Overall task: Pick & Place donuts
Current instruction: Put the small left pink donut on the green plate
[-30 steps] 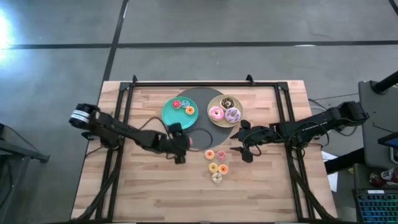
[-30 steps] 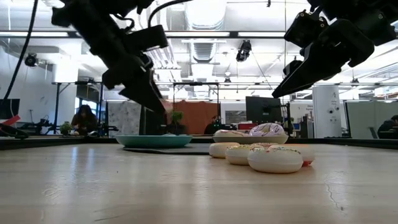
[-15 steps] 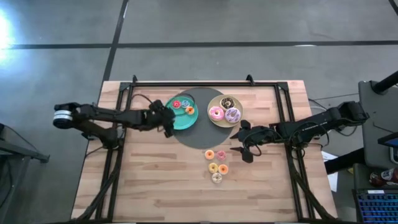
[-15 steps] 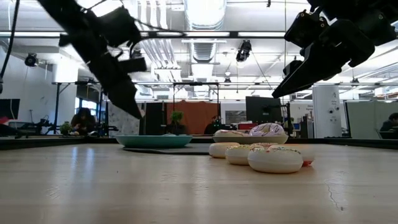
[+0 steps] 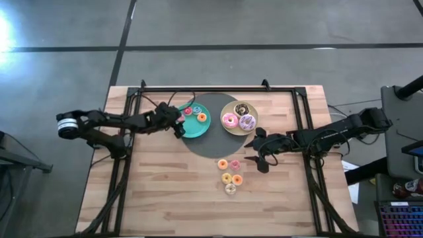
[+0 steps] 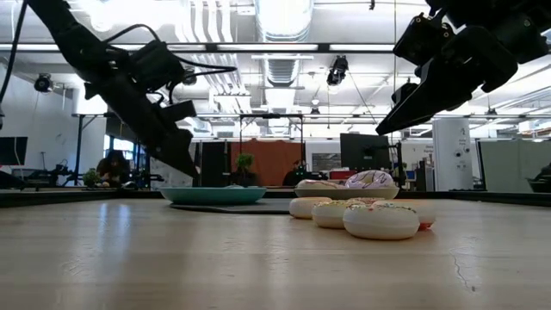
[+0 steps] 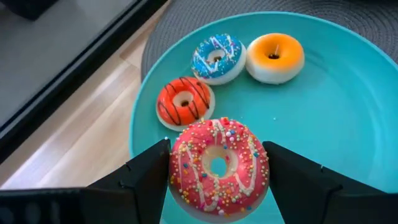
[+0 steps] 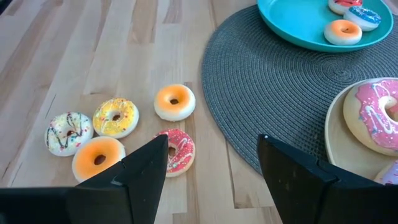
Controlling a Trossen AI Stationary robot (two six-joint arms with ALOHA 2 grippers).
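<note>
Left gripper: clamped on a pink sprinkled donut, over the teal plate at its 9 o'clock rim — likely placed for a drop beside the three small donuts there.
Right gripper: fingers apart, waiting at 3 o'clock of the loose donuts on the table — probably next.
Beige plate: carries the three larger donuts.

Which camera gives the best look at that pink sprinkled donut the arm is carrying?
The left wrist view: the pink sprinkled donut is large at its bottom centre, clamped between the left fingers above the teal plate. In the other views, the arm hides it.
</note>
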